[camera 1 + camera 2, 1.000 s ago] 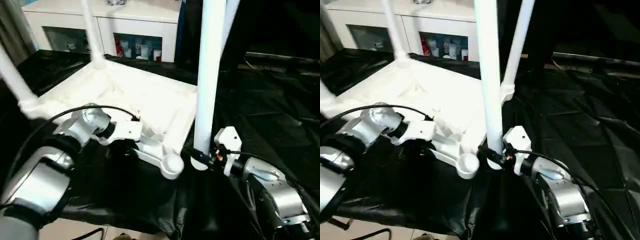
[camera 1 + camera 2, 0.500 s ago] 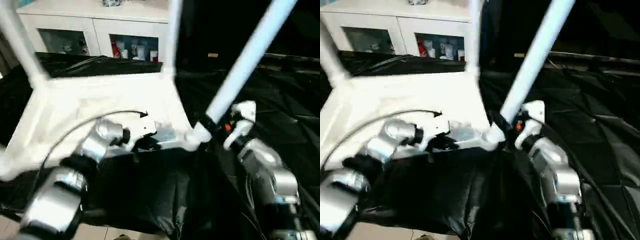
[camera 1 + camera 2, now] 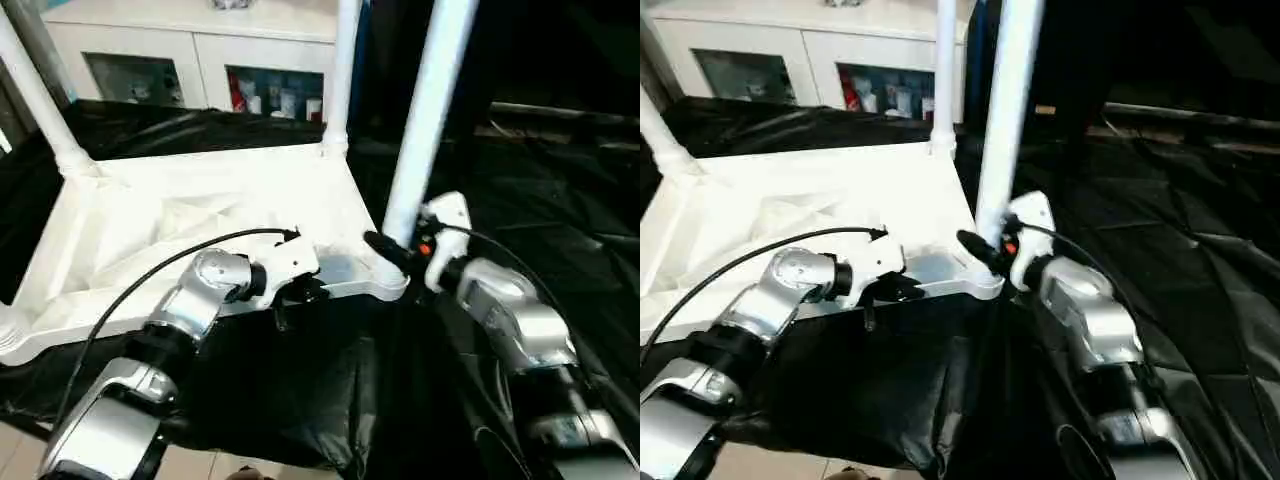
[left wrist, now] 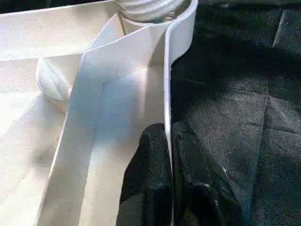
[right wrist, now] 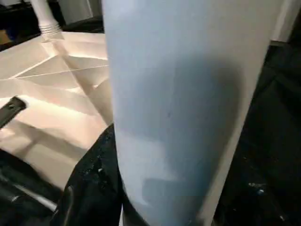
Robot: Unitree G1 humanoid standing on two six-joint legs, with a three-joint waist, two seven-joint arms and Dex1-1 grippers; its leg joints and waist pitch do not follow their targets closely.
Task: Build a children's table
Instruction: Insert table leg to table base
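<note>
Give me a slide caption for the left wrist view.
Left claw pinches the thin side rim of the upturned white tabletop near a corner socket, over black cloth.

One white tabletop (image 3: 190, 215) lies upside down on one black-draped work table (image 3: 560, 200), and three white tube legs rise from its corners: a far-left leg (image 3: 35, 95), a far-right leg (image 3: 343, 70) and a near-right leg (image 3: 430, 110) (a fourth corner, at the near left, sits at the picture's edge and cannot be judged). Two silver arms reach in, each ending in one white gripper with two black fingers, the left gripper (image 4: 170, 155) and the right gripper (image 3: 385, 250). One white cabinet (image 3: 200, 50) with two glass-fronted compartments stands behind.
</note>
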